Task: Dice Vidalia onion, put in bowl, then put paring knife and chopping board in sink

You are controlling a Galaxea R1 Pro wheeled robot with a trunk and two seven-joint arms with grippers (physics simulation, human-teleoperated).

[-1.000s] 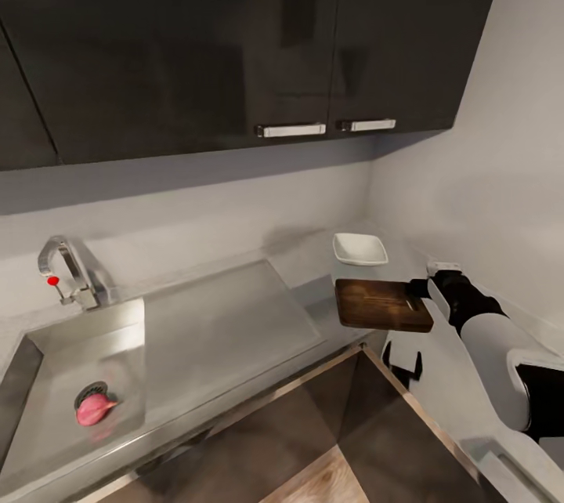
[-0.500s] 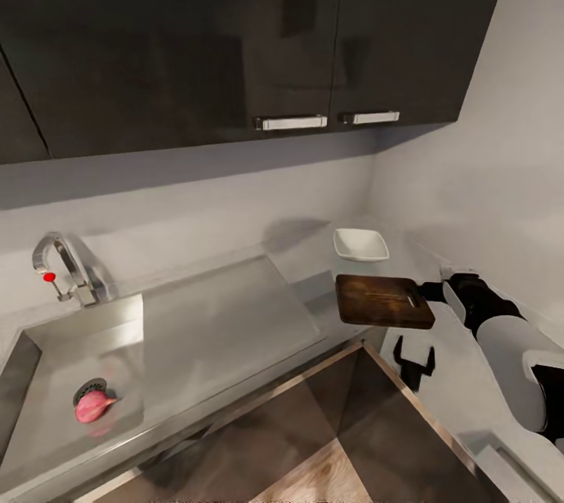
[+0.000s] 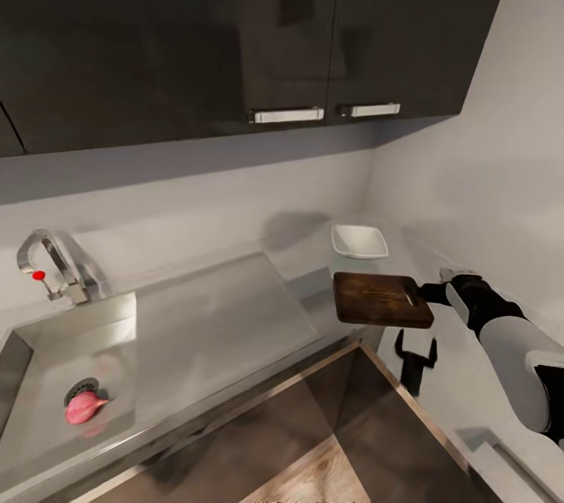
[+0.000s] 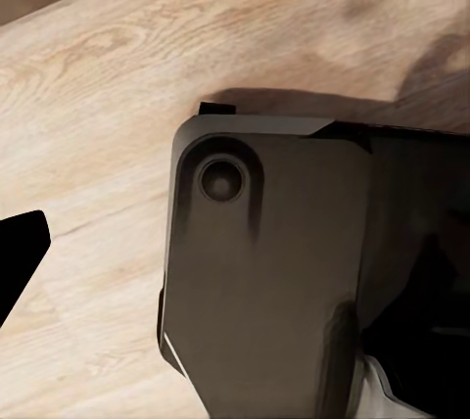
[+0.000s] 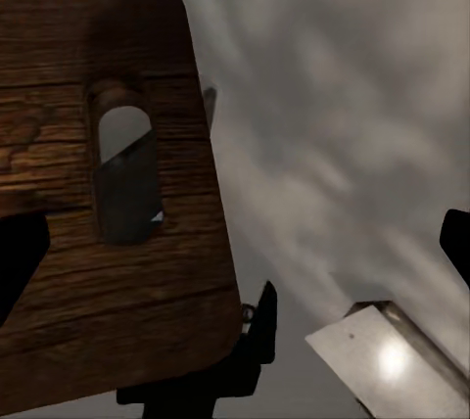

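Onion count first: one Vidalia onion (image 3: 82, 407), pinkish, lying on the floor of the one sink (image 3: 47, 346), way over at 8 o'clock in the head view. It sits just beside the round drain (image 3: 80, 389), at about 6 o'clock from it, pointed tip aimed toward 3 o'clock. There's one chrome tap (image 3: 48, 264) with a red knob at the sink's 12 o'clock edge.

There's also one chopping board (image 3: 382, 300), dark brown, lying flat at the inner corner of the grey countertop (image 3: 462, 393), with its 6 o'clock edge sticking out past the counter's edge. One white squarish bowl (image 3: 359, 241) sits on the counter at the board's 12 o'clock, near it but not touching. Overhead there are dark wall cabinets (image 3: 235, 33) with two silver handles (image 3: 286, 115) side by side.

There are two arms. The right one comes in from 4 o'clock, white forearm and black wrist stretched out about level, with the right gripper (image 3: 427, 293) right at the board's 3 o'clock short edge, the one with the handle slot. In the right wrist view its fingers (image 5: 20, 262) are spread wide, so it's released. One finger overlaps the board's edge, but I honestly can't tell if it touches.

The left gripper (image 3: 415, 352) hangs out of the head view, over the wooden floor beside my base, parted and grasping nothing.
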